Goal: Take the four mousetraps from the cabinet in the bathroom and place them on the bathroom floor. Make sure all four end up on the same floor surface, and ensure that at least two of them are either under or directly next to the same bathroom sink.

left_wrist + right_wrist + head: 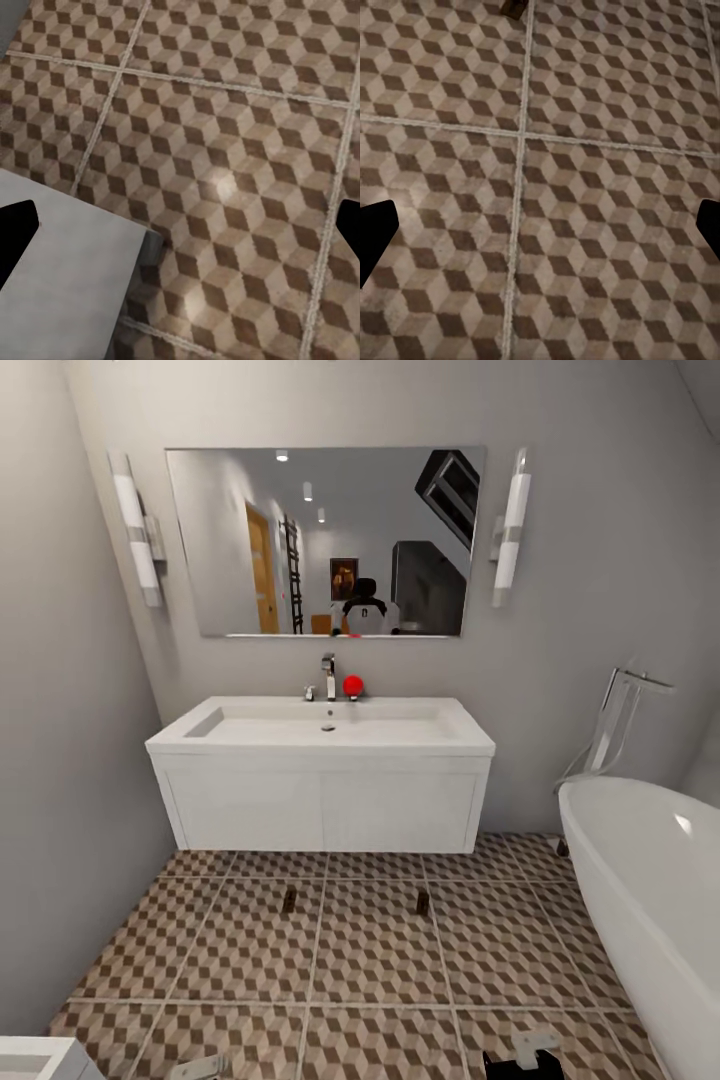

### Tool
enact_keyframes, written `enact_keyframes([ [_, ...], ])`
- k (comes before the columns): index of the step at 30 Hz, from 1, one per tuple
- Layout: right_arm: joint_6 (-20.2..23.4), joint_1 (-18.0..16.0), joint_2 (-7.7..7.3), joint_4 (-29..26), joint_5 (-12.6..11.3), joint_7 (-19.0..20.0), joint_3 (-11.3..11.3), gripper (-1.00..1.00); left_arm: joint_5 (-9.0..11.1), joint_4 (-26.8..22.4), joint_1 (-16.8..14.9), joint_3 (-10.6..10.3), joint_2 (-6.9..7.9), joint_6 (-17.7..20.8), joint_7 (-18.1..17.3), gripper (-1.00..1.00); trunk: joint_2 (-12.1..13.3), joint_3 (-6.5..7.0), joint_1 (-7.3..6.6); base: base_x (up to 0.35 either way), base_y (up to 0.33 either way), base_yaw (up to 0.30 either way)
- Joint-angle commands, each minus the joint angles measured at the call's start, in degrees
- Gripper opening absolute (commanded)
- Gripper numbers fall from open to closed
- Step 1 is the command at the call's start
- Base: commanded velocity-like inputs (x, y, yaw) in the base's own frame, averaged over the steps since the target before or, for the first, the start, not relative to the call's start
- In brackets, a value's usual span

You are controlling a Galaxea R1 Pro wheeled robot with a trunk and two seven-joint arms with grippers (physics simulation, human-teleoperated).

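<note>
Two mousetraps lie flat on the patterned bathroom floor (370, 960) just in front of the white sink vanity (322, 780): one mousetrap (289, 901) toward the left and a second mousetrap (422, 902) toward the right. In the right wrist view the edge of a mousetrap (514, 7) shows on the tiles ahead. My left gripper (180, 232) is open over bare tiles, its dark fingertips (15, 240) spread wide. My right gripper (540, 229) is open too, with nothing between its fingers (375, 232). The orange-brown cabinet and the other mousetraps are out of view.
A white bathtub (650, 890) with a tall chrome tap runs along the right. A white box-like object (35, 1058) sits by my left arm, and its grey surface (67, 262) lies under the left gripper. A wall closes the left side. A red ball (352, 685) rests on the sink.
</note>
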Motion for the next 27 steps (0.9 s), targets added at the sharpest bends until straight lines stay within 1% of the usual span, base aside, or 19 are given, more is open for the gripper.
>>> enact_keyframes([
  [1,-0.3,-0.1,-0.04,0.3,0.6,-0.4,-0.3,1.00,0.3,0.2,-0.1,-0.5,-0.03,-0.3,0.1,1.00,0.4,0.13,-0.23,0.000,0.000,0.000],
  [27,-0.3,-0.1,0.03,0.3,0.5,-0.4,-0.3,1.00,0.3,0.2,0.0,-0.5,-0.03,-0.2,0.1,1.00,10.8,4.79,-5.94,0.000,0.000,0.000],
])
